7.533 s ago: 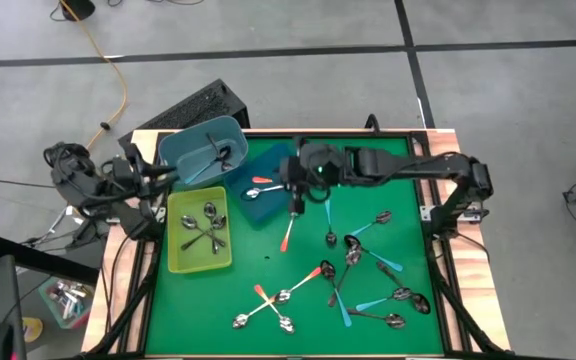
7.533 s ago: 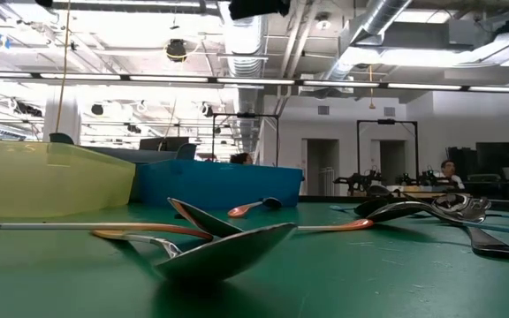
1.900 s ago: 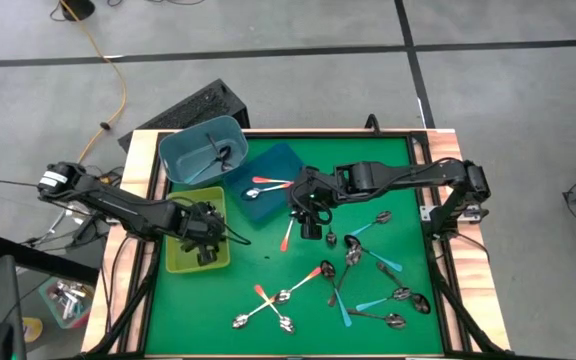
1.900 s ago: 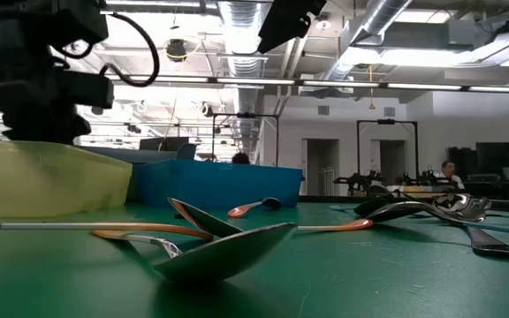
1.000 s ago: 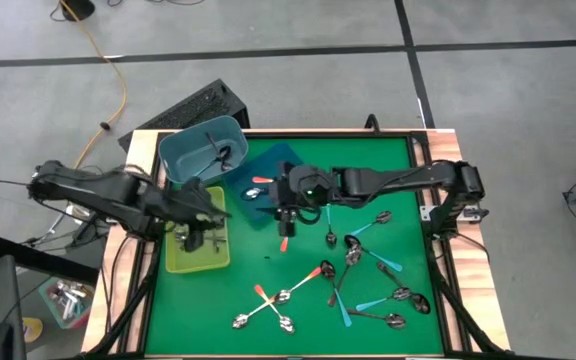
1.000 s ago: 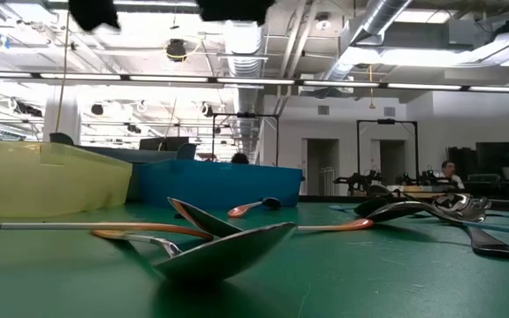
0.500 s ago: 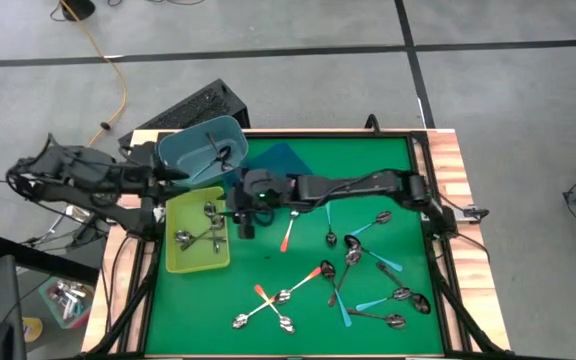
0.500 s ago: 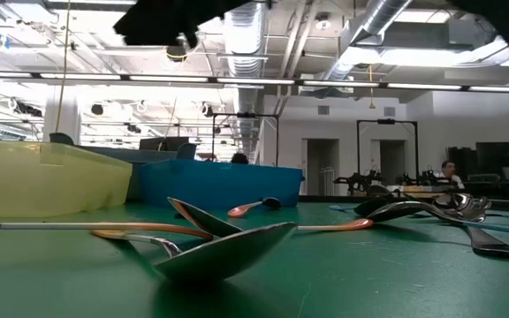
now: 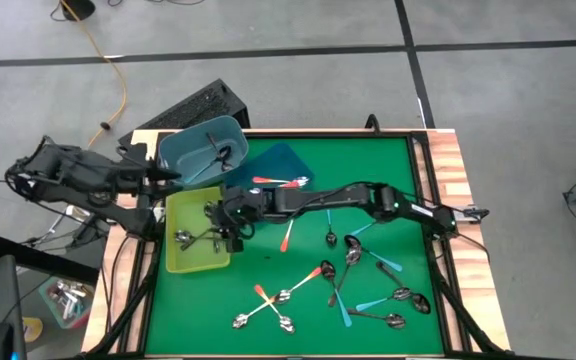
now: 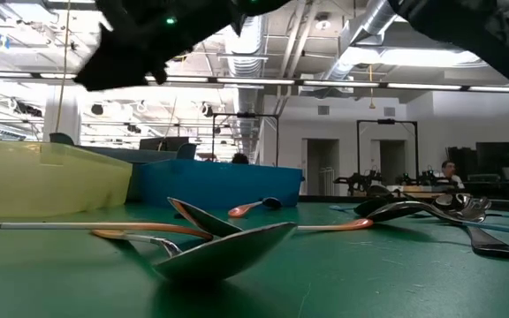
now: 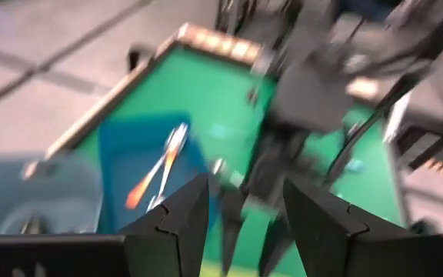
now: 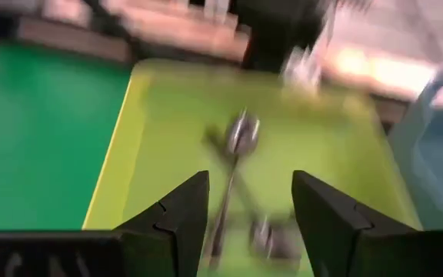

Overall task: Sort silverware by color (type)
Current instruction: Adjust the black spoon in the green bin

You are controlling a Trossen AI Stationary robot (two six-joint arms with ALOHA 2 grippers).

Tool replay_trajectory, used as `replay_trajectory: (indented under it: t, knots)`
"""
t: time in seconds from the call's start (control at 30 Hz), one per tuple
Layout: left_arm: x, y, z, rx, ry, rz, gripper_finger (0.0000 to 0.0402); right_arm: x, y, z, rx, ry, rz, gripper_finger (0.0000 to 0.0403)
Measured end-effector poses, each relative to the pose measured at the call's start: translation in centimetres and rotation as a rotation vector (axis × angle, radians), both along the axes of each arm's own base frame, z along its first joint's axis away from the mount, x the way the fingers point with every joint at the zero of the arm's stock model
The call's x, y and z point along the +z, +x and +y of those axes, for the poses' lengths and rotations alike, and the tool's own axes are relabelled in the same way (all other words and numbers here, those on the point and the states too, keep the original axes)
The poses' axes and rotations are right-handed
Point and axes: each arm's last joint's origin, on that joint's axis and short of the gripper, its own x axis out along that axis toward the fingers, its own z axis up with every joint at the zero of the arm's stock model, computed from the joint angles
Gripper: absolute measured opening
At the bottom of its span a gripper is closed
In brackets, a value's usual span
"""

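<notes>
High view: the right arm is reaching across the green-matted surface (image 9: 388,160) with its right pincer (image 9: 230,225) hanging over the inner edge of the yellow-green rectangular plastic tray (image 9: 173,262), fingers spread and nothing between them; the left arm is sitting folded off the surface's left side, its left pincer (image 9: 166,178) lying beside the grey-blue oval plastic bin (image 9: 173,160). The plain silver metal spoons (image 9: 196,235) are lying crossed in the yellow-green tray, orange-red-handled spoons are lying in the dark blue rectangular tray (image 9: 293,157), spoons, one of them teal-blue-handled, are in the grey-blue bin, and the loose pile of mixed orange-red, teal-blue and silver spoons (image 9: 363,275) is scattered over the mat's right and near half, with one orange-red spoon (image 9: 288,236) alone near the centre. Low view: dark arm parts are crossing overhead, blurred; a big silver spoon bowl (image 10: 224,250) is lying close on the mat, with the yellow-green tray and the dark blue tray behind it at left. Left wrist view: the left pincer's two dark fingers (image 11: 183,223) are standing apart with nothing between them, facing the other arm and the dark blue tray, blurred. Right wrist view: the right pincer's fingers (image 12: 179,211) are parted and empty, looking down into the yellow-green tray where the silver spoons are lying.
</notes>
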Motion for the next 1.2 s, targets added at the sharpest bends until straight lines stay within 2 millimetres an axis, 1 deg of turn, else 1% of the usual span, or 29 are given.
replay_trajectory:
  t: [0.03,0.1,0.2,0.27,0.33,0.4,0.47,0.53,0.63,0.67,0.77,0.87,0.93,1.03,1.1,1.2]
  knots:
    - [-0.4,0.2,0.0,0.021,-0.005,0.050,0.0150,0.2,-0.5,0.2,0.005,-0.001,0.048,0.0198]
    - [-1.3,0.8,-0.2,0.049,-0.005,0.163,0.0149,1.3,-1.7,0.1,0.010,-0.014,0.121,0.0198]
    - [-2.1,2.4,-0.5,0.071,0.000,0.271,0.0149,4.7,-5.0,-0.3,-0.008,-0.053,0.260,0.0198]
    - [-2.8,3.9,-0.9,0.070,0.011,0.320,0.0148,7.0,-7.5,-0.9,-0.048,-0.077,0.343,0.0198]
    - [-3.9,5.5,-1.3,0.066,0.040,0.397,0.0149,8.4,-9.6,-1.5,-0.081,-0.095,0.433,0.0198]
    - [-5.3,7.0,-1.6,0.058,0.069,0.473,0.0153,9.8,-11.3,-1.9,-0.098,-0.096,0.478,0.0198]
    - [-7.1,8.2,-2.0,0.033,0.087,0.544,0.0161,11.6,-13.2,-2.0,-0.109,-0.087,0.489,0.0198]
    - [-8.9,8.8,-2.3,0.008,0.080,0.588,0.0173,13.9,-15.3,-2.0,-0.123,-0.071,0.465,0.0198]
    - [-11.6,9.3,-2.6,-0.028,0.036,0.629,0.0197,16.4,-17.7,-2.0,-0.131,-0.061,0.427,0.0198]
    - [-12.3,9.4,-2.6,-0.029,0.012,0.631,0.0206,17.0,-18.2,-2.0,-0.133,-0.059,0.418,0.0198]
    - [-14.1,9.8,-2.8,-0.023,-0.059,0.614,0.0234,18.1,-19.4,-1.7,-0.127,-0.058,0.388,0.0198]
    - [-15.8,9.7,-3.0,-0.020,-0.127,0.643,0.0259,19.0,-20.3,-1.6,-0.128,-0.053,0.373,0.0198]
    - [-16.8,9.5,-3.0,-0.013,-0.155,0.666,0.0271,19.3,-21.3,-1.7,-0.121,-0.062,0.407,0.0198]
    - [-18.0,9.1,-2.9,0.028,-0.186,0.703,0.0277,19.1,-22.0,-2.1,-0.123,-0.074,0.461,0.0198]
    - [-18.5,8.9,-2.9,0.032,-0.197,0.720,0.0277,19.1,-22.6,-2.5,-0.146,-0.059,0.493,0.0198]
    - [-19.0,8.8,-2.9,0.025,-0.206,0.738,0.0274,19.5,-23.1,-2.8,-0.175,-0.038,0.495,0.0198]
